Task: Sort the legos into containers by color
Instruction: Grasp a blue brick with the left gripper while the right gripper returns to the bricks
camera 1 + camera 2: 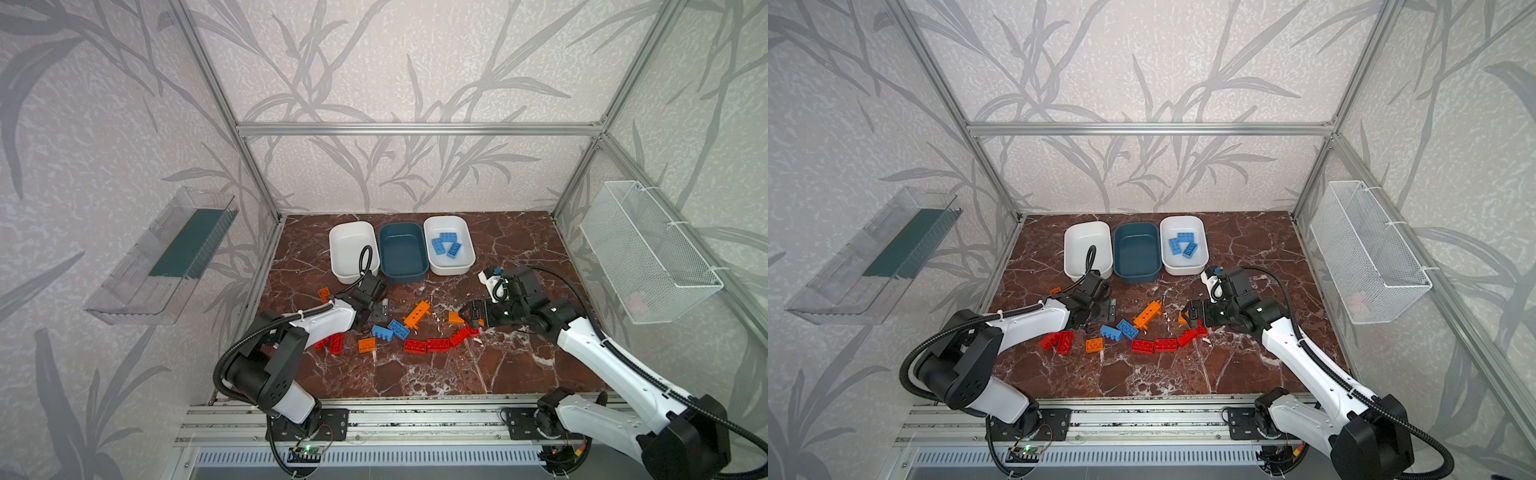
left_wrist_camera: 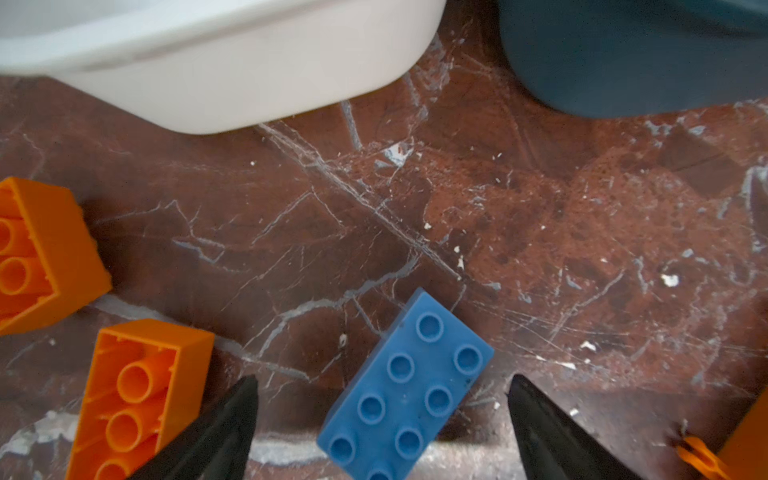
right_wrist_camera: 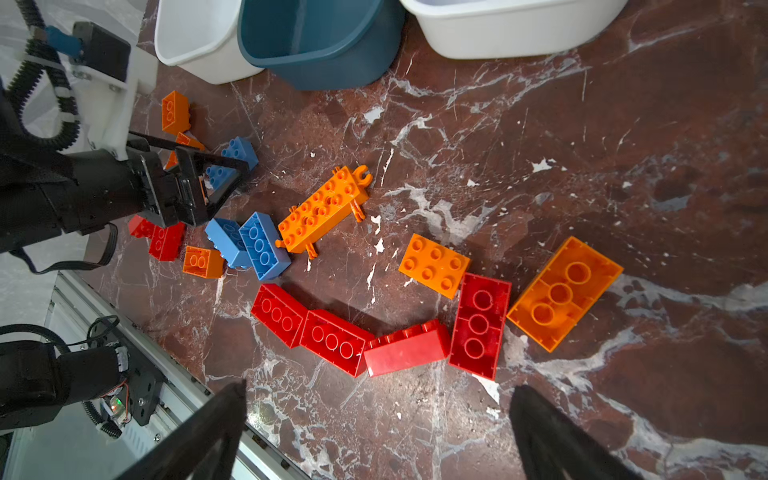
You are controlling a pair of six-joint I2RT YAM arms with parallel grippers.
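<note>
On your tabletop (image 1: 415, 374) the right-hand white tub (image 1: 453, 268) is holding three blue bricks (image 1: 447, 245). Your left end effector (image 2: 382, 378) is straddling a studs-up blue brick (image 2: 405, 390), spread wide, not gripping. Your right end effector (image 3: 378, 386) is hanging wide open, empty, near the red bricks (image 3: 332, 340).

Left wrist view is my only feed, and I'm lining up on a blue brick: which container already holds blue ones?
Observer: The white container on the right holds three blue bricks.
Operator: Anything in the teal one?
Observer: Nothing shows inside the teal container in both top views.
Operator: Where's the other arm?
Observer: The right gripper is open, near an orange brick right of the middle.
</note>
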